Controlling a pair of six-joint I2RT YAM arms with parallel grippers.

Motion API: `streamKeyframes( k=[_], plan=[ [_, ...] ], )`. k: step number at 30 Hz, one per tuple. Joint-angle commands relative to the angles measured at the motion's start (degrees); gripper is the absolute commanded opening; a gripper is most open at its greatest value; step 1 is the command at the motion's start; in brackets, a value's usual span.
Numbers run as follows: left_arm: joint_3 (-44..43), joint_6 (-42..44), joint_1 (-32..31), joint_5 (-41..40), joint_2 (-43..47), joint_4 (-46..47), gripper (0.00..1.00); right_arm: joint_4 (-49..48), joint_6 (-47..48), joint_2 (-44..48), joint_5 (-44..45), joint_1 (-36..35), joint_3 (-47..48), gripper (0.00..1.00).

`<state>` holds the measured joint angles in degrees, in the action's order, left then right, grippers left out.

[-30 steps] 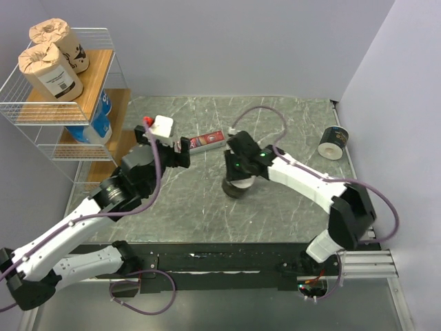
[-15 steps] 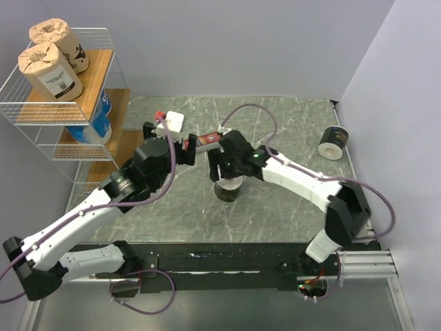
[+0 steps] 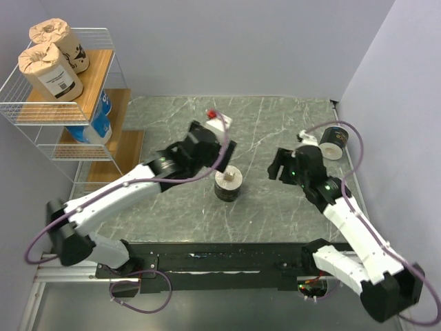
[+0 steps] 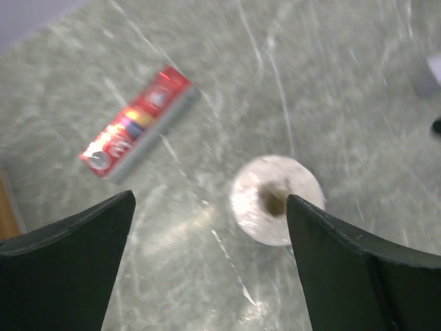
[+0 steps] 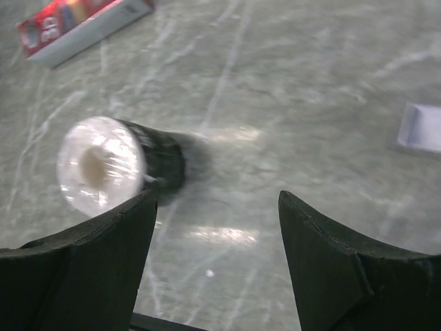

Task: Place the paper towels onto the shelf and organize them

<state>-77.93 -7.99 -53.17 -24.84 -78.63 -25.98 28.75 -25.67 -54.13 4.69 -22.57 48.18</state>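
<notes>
Grey-green marbled stone counter (image 3: pixel 275 214) underneath, and far off to the left of both tools stands the tiered white wire shelf with pale wooden boards (image 3: pixel 103 69). On its top board are two kraft-brown paper-wrapped rolls with black print (image 3: pixel 52 72), both upright with their hollow cores facing up. One tier down are two glossy blue-and-white rolls (image 3: pixel 98 127), half hidden behind the wire, so I can't tell which way they point.

Out on the counter, the dark film-wrapped cylinder roll (image 3: pixel 228 185) stands on end, long axis vertical, white crinkled top and open core looking straight up. The left tool (image 3: pixel 218 150) hovers right over it with its black fingers (image 4: pixel 76 262) spread wide and gripping nothing. In the left wrist view the roll (image 4: pixel 275 200) sits below and toward the right-hand finger, touching neither.

The right tool (image 3: pixel 279 165) is well off to that roll's right, jaws parted and empty. From its wrist camera the roll (image 5: pixel 114 165) shows ahead on the left.

A second dark roll (image 3: pixel 335 142) lies just beyond the right tool on its side, pale end toward the camera.

The flat red printed cardboard box (image 4: pixel 138 123) lies ahead and left of the left tool.
</notes>
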Motion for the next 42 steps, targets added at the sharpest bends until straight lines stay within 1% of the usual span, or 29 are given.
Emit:
streamKeyframes(
  k=[1,4,6,8,13,15,19,25,32,42],
  plan=[
    [-3.71,-2.03,-2.82,3.31,-5.65,-1.97,0.98,0.51,2.29,9.2,-0.03,4.45,-3.62,0.79],
    [-5.47,-2.47,-3.43,3.92,-9.87,-2.58,0.99,1.13,2.73,13.25,-0.12,5.69,-5.55,0.79],
    [-6.26,-3.17,-3.61,4.27,-12.15,-3.03,0.97,1.39,3.52,14.92,-0.03,6.48,-6.34,0.79],
    [-6.1,-3.7,-3.7,5.76,-13.3,-2.85,0.95,0.87,4.66,15.54,-0.2,7.01,-6.96,0.79],
    [-4.95,-6.07,-3.96,11.04,-14.27,-1.36,0.93,1.13,4.67,15.9,0.93,7.89,-7.84,0.8],
    [-3.72,-7.56,-4.05,13.14,-14.8,0.31,0.93,0.78,3.18,16.16,2.33,8.59,-8.19,0.8],
    [-1.88,-8.97,-4.4,16.04,-16.2,3.47,0.91,0.51,2.29,16.34,2.26,10.08,-8.63,0.8],
    [-3.37,-8.97,-4.58,15.0,-20.33,3.04,0.88,0.69,2.38,18.44,3.13,11.23,-8.9,0.8],
    [-2.93,-9.85,-4.67,15.35,-21.48,2.69,0.86,0.51,2.55,19.41,3.05,11.93,-9.42,0.79],
    [-1.96,-10.47,-4.67,12.62,-23.23,1.63,0.82,0.16,2.82,19.5,1.99,12.37,-9.51,0.8]
  ],
)
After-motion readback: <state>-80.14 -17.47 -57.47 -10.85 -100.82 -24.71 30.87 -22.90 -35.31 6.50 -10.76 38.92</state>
